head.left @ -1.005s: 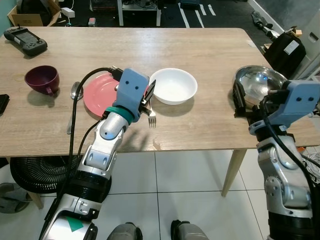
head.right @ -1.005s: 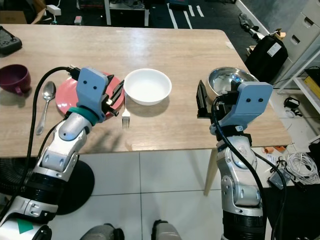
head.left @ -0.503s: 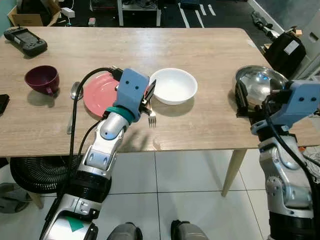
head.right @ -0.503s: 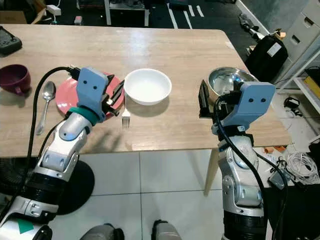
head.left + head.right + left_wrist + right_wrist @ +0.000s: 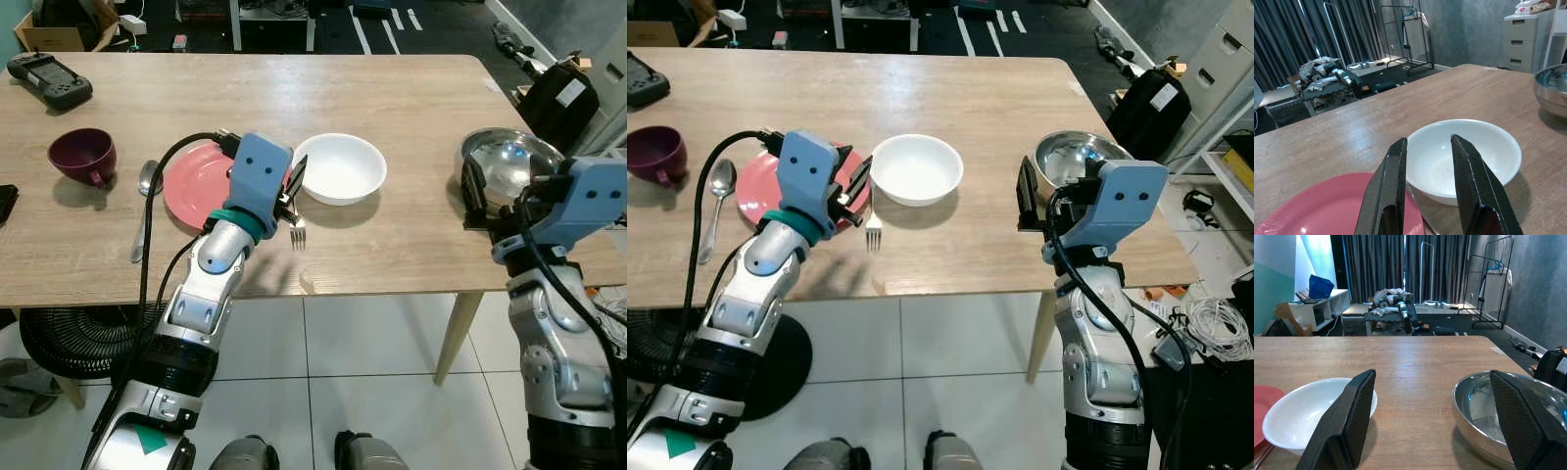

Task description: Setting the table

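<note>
A red plate [image 5: 193, 181] lies on the wooden table [image 5: 392, 88], with a white bowl [image 5: 339, 167] to its right. Between them a fork [image 5: 297, 233] rests on the table, tines toward me. My left gripper [image 5: 292, 191] hovers over the fork's handle at the plate's right rim, open, with nothing between its fingers [image 5: 1392, 196]. A spoon [image 5: 145, 196] lies left of the plate and a maroon cup [image 5: 83, 157] beyond it. My right gripper [image 5: 472, 196] stands wide open at the near side of a steel bowl [image 5: 509, 162].
A black controller [image 5: 49, 80] sits at the table's far left corner, and a dark object [image 5: 5, 201] pokes in at the left edge. A fan [image 5: 59, 343] stands under the table on the left. A black bag [image 5: 563, 93] is on the floor at the right.
My right arm has shifted slightly to the right beside the steel bowl. The left arm and the tableware have not moved.
</note>
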`<state>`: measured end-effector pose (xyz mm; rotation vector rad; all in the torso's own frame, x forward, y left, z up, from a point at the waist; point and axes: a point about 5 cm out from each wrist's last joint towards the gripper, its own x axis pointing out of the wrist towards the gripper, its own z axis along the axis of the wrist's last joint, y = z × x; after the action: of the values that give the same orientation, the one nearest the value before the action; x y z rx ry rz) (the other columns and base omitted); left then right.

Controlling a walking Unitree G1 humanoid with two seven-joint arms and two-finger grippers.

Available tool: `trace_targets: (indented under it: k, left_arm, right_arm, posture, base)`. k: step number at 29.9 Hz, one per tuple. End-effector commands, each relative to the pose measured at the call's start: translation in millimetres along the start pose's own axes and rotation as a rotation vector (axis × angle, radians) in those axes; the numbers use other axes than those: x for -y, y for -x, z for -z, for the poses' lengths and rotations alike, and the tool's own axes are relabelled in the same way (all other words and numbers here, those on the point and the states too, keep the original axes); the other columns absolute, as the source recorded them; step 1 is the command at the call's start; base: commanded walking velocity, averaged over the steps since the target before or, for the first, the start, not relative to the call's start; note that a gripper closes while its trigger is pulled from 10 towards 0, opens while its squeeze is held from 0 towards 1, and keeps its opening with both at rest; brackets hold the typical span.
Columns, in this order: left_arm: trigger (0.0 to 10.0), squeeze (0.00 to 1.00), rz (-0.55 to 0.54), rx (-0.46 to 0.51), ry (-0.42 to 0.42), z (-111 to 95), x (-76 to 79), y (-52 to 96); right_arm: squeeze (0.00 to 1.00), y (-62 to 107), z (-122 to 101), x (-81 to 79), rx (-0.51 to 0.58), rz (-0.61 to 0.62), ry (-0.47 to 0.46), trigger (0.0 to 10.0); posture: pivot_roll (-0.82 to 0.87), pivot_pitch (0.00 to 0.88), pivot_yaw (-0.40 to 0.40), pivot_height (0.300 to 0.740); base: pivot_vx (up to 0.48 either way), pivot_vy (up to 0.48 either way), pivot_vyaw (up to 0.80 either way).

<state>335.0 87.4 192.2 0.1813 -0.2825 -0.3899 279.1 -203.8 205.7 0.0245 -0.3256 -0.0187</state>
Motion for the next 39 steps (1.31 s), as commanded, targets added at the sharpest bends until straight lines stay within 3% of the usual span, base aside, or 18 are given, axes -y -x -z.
trace_targets:
  k: [1, 18, 32, 39]
  left_arm:
    - [10.0, 0.0, 0.01, 0.003, -0.009, -1.8, 1.6, -1.8]
    - [10.0, 0.0, 0.014, 0.003, -0.003, -1.1, 2.1, -0.7]
    - [10.0, 0.0, -0.039, -0.04, -0.022, 12.2, -4.7, 13.9]
    - [10.0, 0.0, -0.044, -0.032, -0.016, 11.0, -3.9, 11.0]
  right_arm:
    - [0.0, 2.5, -1.3, 3.4, 0.006, 0.021, 0.004, 10.0]
    - [0.0, 3.2, 0.2, 2.9, 0.0, 0.018, 0.006, 10.0]
    - [0.0, 12.8, 21.6, 10.1, -0.094, 0.088, 0.089, 10.0]
    - [0.0, 8.7, 16.7, 11.5, -0.075, 0.083, 0.084, 10.0]
  posture:
    - [0.0, 0.0, 0.044, 0.74]
    - [0.0, 0.0, 0.044, 0.74]
    - [0.01, 0.0, 0.033, 0.74]
    - [0.0, 0.0, 0.031, 0.74]
  base:
    - [0.0, 0.0, 0.0]
    - [0.0, 0.0, 0.0]
    - [0.0, 0.0, 0.0]
    - [0.0, 0.0, 0.0]
